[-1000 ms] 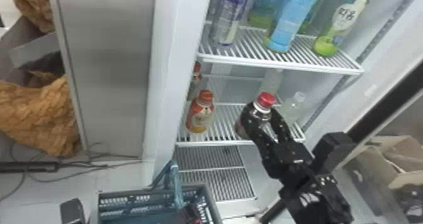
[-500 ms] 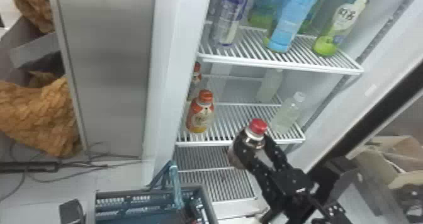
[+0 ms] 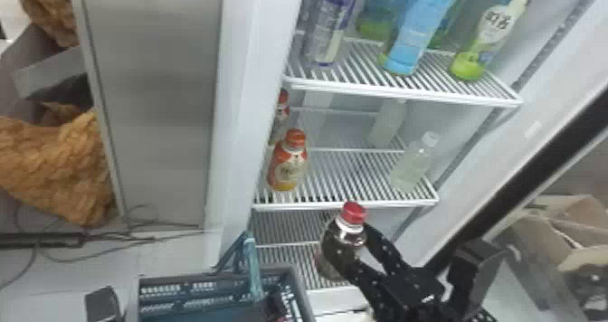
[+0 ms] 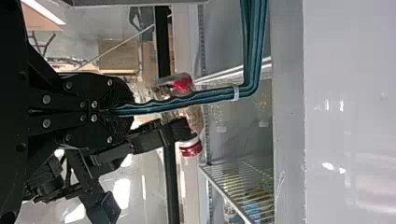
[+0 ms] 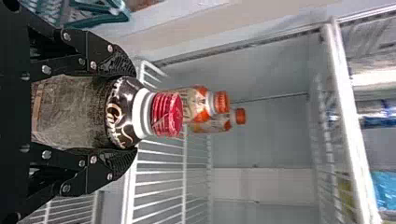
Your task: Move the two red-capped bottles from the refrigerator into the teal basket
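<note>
Refrigerator (image 3: 239, 95) stands open; its wire shelves (image 3: 407, 95) hold orange-capped bottles (image 3: 287, 172) and clear bottles (image 3: 409, 169). Pale floor (image 3: 68, 271) bears cables; a cardboard box (image 3: 538, 235) sits at right. Teal basket (image 3: 299, 289) is near the refrigerator's foot, its handle (image 3: 254, 271) raised across the opening. Red-capped bottle (image 3: 332, 248) is in front of the lower shelves, right of the basket, cap up, long axis slanting rightward in the head view. Right gripper (image 3: 353, 246): fingers parted by the bottle's width, clasping its sides. Left gripper (image 3: 268, 299): fingers closed on the handle.
</note>
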`<state>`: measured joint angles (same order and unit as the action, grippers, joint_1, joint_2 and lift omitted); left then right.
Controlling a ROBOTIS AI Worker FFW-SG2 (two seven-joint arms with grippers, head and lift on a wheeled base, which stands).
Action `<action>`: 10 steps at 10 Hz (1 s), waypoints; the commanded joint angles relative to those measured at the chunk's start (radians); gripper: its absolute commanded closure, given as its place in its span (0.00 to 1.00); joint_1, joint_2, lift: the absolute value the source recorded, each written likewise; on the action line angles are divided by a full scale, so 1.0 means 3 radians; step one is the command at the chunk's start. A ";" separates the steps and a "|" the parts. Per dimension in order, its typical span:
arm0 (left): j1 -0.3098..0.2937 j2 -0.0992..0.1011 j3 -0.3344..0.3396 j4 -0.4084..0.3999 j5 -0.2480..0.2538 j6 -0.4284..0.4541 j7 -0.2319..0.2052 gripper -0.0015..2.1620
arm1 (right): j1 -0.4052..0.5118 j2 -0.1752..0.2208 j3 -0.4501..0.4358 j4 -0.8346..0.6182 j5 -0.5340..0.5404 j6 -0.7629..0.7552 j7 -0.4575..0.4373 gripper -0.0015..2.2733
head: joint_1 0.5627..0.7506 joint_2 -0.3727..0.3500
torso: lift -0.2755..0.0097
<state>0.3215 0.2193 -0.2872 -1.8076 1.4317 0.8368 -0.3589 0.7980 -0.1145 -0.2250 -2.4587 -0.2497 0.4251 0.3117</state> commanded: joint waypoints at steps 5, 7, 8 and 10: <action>-0.0008 0.0000 0.0000 0.0008 -0.0013 0.0025 0.0000 0.53 | -0.0042 -0.0058 -0.0014 0.0027 -0.0032 0.0604 0.0336 0.30 | 0.70 0.03 | 0.17; -0.0008 0.0000 0.0000 0.0008 -0.0020 0.0025 0.0000 0.53 | -0.0140 -0.0094 -0.0021 0.0133 -0.0112 0.0784 0.0592 0.30 | 0.70 0.03 | 0.17; -0.0008 0.0000 0.0000 0.0016 -0.0020 0.0025 0.0005 0.53 | -0.0222 -0.0104 -0.0028 0.0207 -0.0125 0.0890 0.0730 0.30 | 0.70 0.03 | 0.17; -0.0016 0.0000 0.0000 0.0024 -0.0020 0.0025 0.0005 0.53 | -0.0296 -0.0135 -0.0021 0.0223 -0.0118 0.1103 0.0832 0.30 | 0.70 0.03 | 0.17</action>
<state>0.3169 0.2193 -0.2871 -1.8006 1.4257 0.8442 -0.3573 0.7182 -0.1522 -0.2322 -2.3989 -0.2826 0.7405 0.5586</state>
